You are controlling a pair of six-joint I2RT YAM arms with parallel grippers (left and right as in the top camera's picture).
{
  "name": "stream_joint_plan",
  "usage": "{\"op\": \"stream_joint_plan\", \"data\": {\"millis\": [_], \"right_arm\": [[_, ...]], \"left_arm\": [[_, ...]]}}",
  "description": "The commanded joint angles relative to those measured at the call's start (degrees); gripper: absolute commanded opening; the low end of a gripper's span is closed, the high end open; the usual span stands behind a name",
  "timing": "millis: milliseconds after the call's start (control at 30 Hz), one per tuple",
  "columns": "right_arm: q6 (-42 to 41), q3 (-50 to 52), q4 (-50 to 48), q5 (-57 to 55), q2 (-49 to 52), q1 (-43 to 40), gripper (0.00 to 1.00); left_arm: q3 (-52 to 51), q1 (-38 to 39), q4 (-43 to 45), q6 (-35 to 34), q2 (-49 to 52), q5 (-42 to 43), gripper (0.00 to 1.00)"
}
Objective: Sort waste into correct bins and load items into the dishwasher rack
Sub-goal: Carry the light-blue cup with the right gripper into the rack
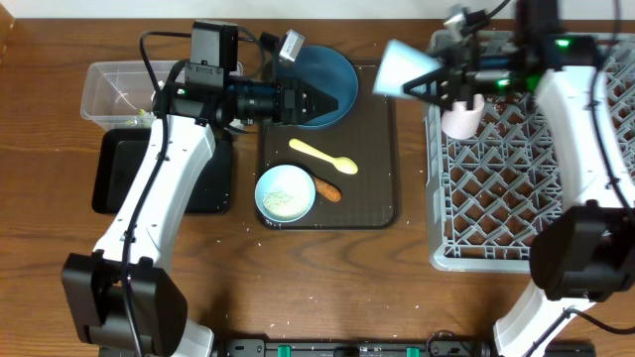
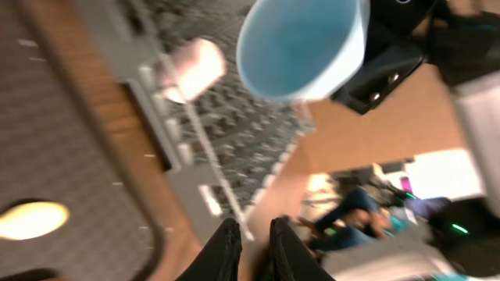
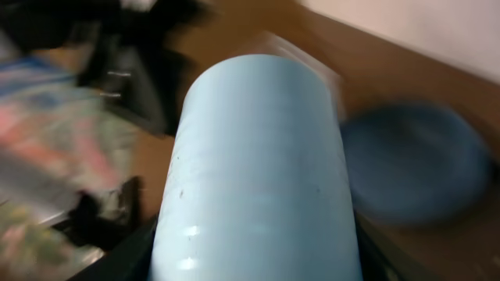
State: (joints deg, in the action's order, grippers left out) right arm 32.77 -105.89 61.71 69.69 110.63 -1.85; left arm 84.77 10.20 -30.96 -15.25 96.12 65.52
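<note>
1. The right gripper [image 1: 434,81] holds the blue cup [image 1: 400,69] in the air, over the strip between the brown tray [image 1: 372,188] and the left edge of the rack [image 1: 486,198].
2. The pink cup [image 1: 461,117] stands in the rack just below and to the right of the blue cup, close to the right gripper.
3. The left gripper [image 1: 327,102] hovers over the plate [image 1: 342,67] at the far end of the brown tray, pointing at the blue cup from a short way off.
4. Also on the brown tray are the spoon [image 1: 322,156], the bowl [image 1: 259,193] with rice [image 1: 286,198] in it, and a food piece [image 1: 328,189] touching the bowl.
5. The tub [image 1: 114,89] and the black tray [image 1: 119,174] sit left of the brown tray, partly under the left arm.
6. The blue cup lies on its side. Its long axis runs across the table, with the open mouth toward the left gripper and the base toward the right one.
7. The right jaws are clamped on the narrow base end, one finger on each side.
8. The left fingers [image 2: 221,251] are close together, with only a slim gap and nothing between them.
</note>
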Motion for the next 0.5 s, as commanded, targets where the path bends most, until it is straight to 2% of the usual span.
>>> {"op": "stream_joint_plan", "data": {"millis": [0,133,233,467], "right_arm": [[-17.9,-0.2,-1.1,-20.2,-4.1,-0.2,0.41],[-27.6,-0.2,0.0,-34.6,-9.0,-0.2,0.44],[-32.2,-0.2,3.6,-43.2,-13.5,-0.2,0.4],[-36.2,-0.2,18.0,-56.2,-18.5,0.5,0.42]], "left_arm": [[0.4,-0.1,-0.5,-0.3,0.1,-11.2,0.17],[0.4,-0.1,-3.0,-0.3,0.1,-20.3,0.17],[0.4,-0.1,-5.6,-0.3,0.1,-27.3,0.21],[0.4,-0.1,-10.6,-0.2,0.1,-37.9,0.23]]}}
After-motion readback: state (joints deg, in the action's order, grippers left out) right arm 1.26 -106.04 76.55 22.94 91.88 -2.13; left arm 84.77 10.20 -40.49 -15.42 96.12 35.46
